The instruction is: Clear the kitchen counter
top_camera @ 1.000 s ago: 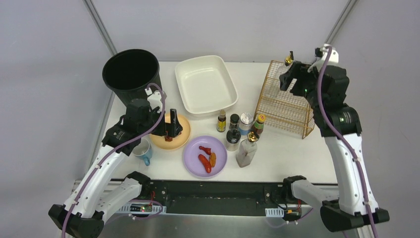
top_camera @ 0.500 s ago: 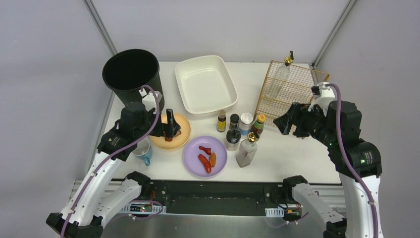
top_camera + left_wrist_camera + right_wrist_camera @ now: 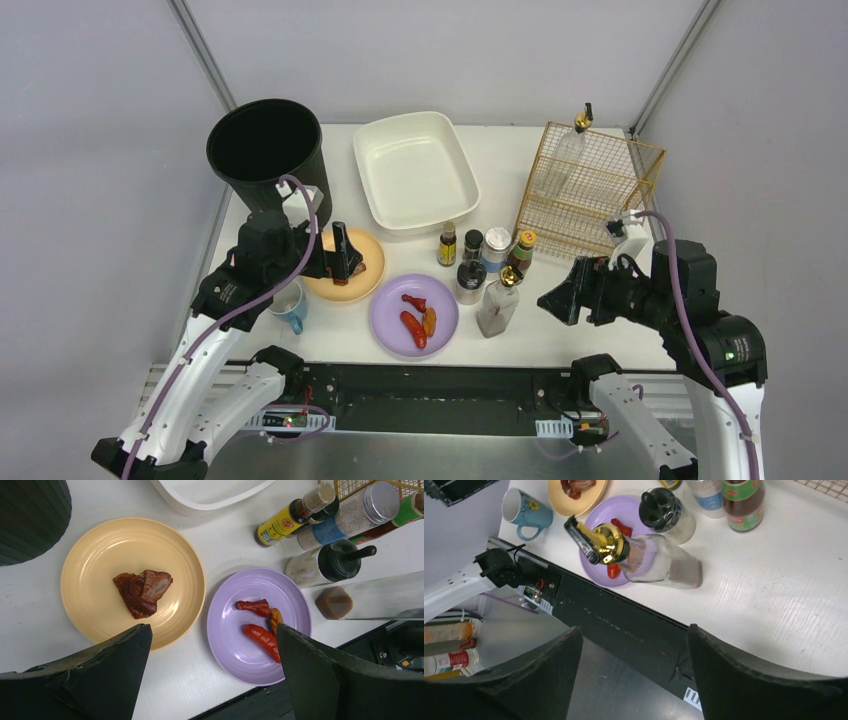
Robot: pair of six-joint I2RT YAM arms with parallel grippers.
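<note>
The white kitchen counter (image 3: 500,150) holds a yellow plate (image 3: 320,282) with a piece of meat (image 3: 142,591), a purple plate (image 3: 413,315) with red sausages, a blue mug (image 3: 290,305), and a cluster of seasoning bottles (image 3: 485,250). A tall glass bottle with a gold cap (image 3: 498,300) stands among them. My left gripper (image 3: 342,262) hovers open and empty over the yellow plate (image 3: 100,555). My right gripper (image 3: 555,300) is open and empty, high over the counter's front right, just right of the gold-capped bottle (image 3: 659,562).
A black bin (image 3: 265,150) stands at the back left and a white basin (image 3: 415,170) at the back middle. A gold wire rack (image 3: 590,195) at the back right carries a clear bottle (image 3: 575,140) on top. A black rail (image 3: 440,385) runs along the front.
My right gripper left the clear bottle on top of the rack and swung down and forward to the counter's front right. My left gripper shifted slightly over the yellow plate.
</note>
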